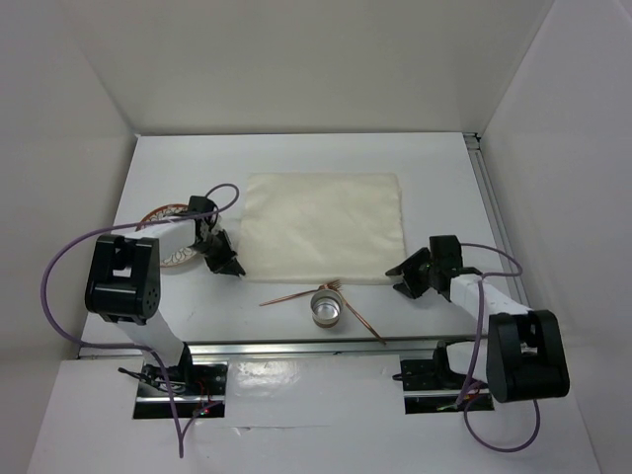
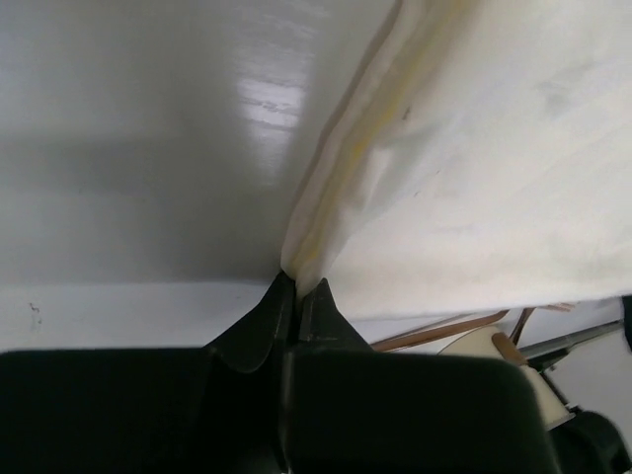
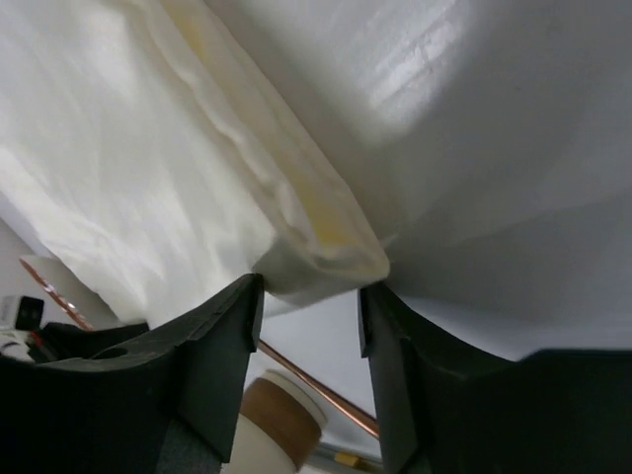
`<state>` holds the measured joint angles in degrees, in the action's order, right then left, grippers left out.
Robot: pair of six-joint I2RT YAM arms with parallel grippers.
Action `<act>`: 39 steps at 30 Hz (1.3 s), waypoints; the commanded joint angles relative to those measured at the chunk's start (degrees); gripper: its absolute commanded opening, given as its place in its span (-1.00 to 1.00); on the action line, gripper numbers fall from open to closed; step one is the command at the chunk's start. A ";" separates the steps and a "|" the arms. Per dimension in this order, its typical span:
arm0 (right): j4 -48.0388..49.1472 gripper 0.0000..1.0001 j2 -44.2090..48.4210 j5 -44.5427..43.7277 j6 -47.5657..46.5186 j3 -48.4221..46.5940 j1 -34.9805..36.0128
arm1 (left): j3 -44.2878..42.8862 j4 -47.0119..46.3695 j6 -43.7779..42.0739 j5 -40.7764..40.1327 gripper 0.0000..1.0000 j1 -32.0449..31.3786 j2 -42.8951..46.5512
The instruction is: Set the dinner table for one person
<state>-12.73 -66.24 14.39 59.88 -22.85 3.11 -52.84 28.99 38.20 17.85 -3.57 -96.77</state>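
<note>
1. Closest to the overhead camera stood the two arm bases, bolted by a metal rail along the near edge of the worktop, the big white slab that filled the floor of the enclosure.
2. From above I could only place the left end effector at the near-left corner of the cream cloth and the right end effector at its near-right corner. The grips themselves did not show.
3. On the left wrist camera, the left end effector was pinched tight on the cloth corner, which puckered at the pinch.
4. On the right wrist camera, the right end effector had its jaws apart, with the cloth corner lying between them unsqueezed.
5. The overhead view took in the rest:
   - the cloth spread mid-worktop
   - a metal cup just in front of it
   - a copper-coloured fork and another thin utensil beside the cup
   - a patterned plate half hidden under the left arm
6. Plain white walls closed in three sides.
</note>
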 commanded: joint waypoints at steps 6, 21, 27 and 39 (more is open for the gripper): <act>5.27 -1.00 -5.31 -5.96 -1.60 -7.36 0.14 | -7.18 2.29 0.04 -4.04 -1.00 -0.21 -2.72; -5.98 -1.00 -12.69 -6.13 -16.54 -57.99 -0.92 | -62.19 21.90 -7.78 -1.41 -1.00 1.81 -1.14; -7.75 -1.00 -11.28 -4.46 -18.65 -65.12 -0.92 | -66.78 21.20 -7.78 3.33 -1.00 4.63 2.80; -10.47 -1.00 -5.04 -3.67 -18.66 -66.26 -0.92 | -66.25 20.14 -9.45 2.10 -1.00 7.61 9.06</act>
<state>-22.94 -74.74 13.80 42.72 -85.91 2.81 -118.39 50.59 31.40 22.24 1.61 -90.24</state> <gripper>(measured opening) 0.032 0.044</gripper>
